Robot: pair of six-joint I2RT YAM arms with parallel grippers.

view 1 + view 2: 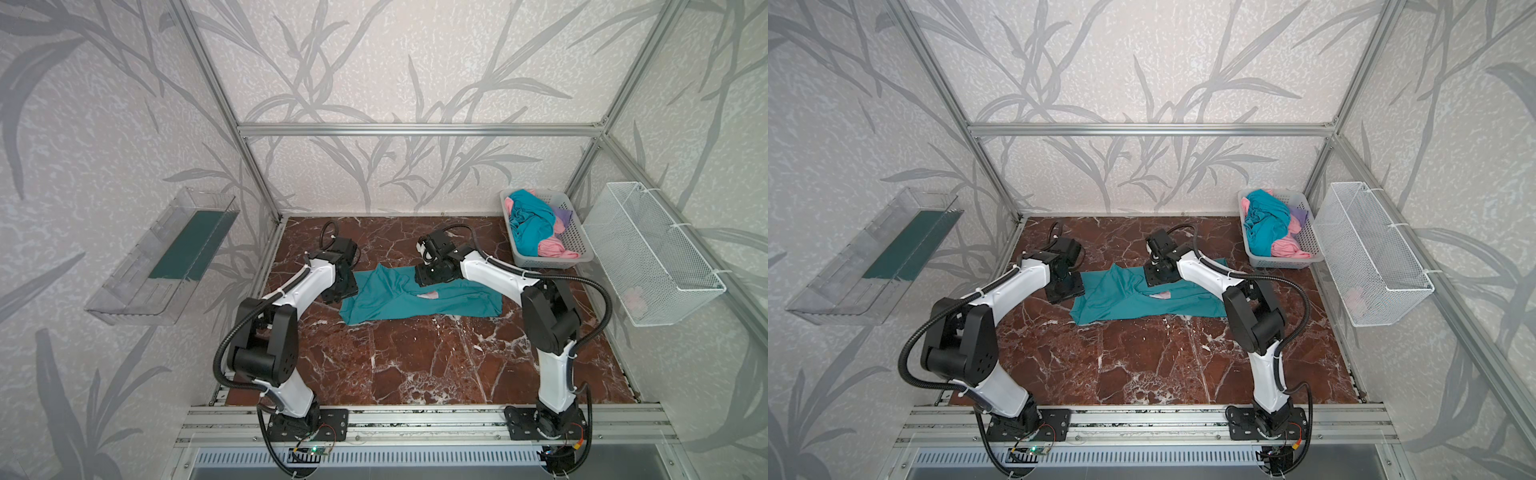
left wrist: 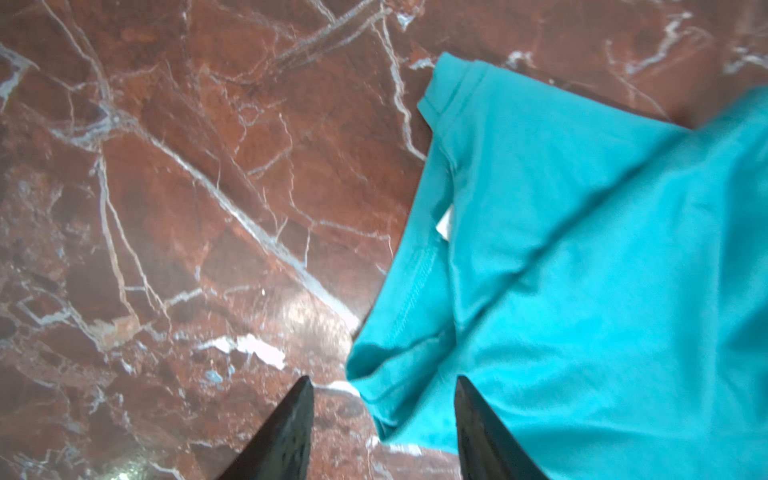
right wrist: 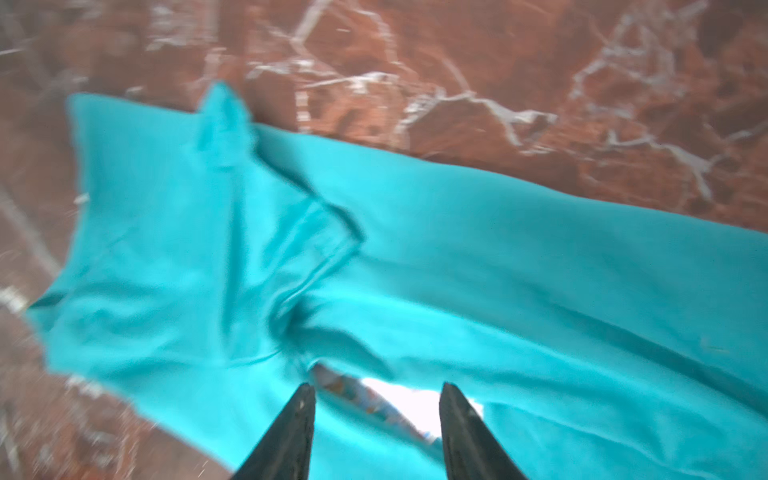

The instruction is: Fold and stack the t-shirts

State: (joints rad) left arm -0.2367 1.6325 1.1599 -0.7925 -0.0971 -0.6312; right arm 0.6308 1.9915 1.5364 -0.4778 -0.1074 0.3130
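A teal t-shirt (image 1: 395,299) lies spread and rumpled across the marble table (image 1: 415,365), seen in both top views (image 1: 1121,299). A fold near its middle bares a strip of pink and white print (image 1: 428,295). My left gripper (image 2: 383,380) stands open over the shirt's left edge (image 2: 582,249), one finger above marble, the other above cloth; a white label (image 2: 444,222) peeks out there. My right gripper (image 3: 377,385) is open above the print (image 3: 399,399), nothing held between its fingers. More t-shirts, teal (image 1: 530,224), pink (image 1: 555,247) and lilac (image 1: 563,214), sit bunched in the basket.
The grey perforated basket (image 1: 577,232) stands at the back right corner of the table. A white wire basket (image 1: 652,257) hangs on the right wall and a clear plastic tray (image 1: 166,257) on the left wall. Bare marble stretches in front of the shirt.
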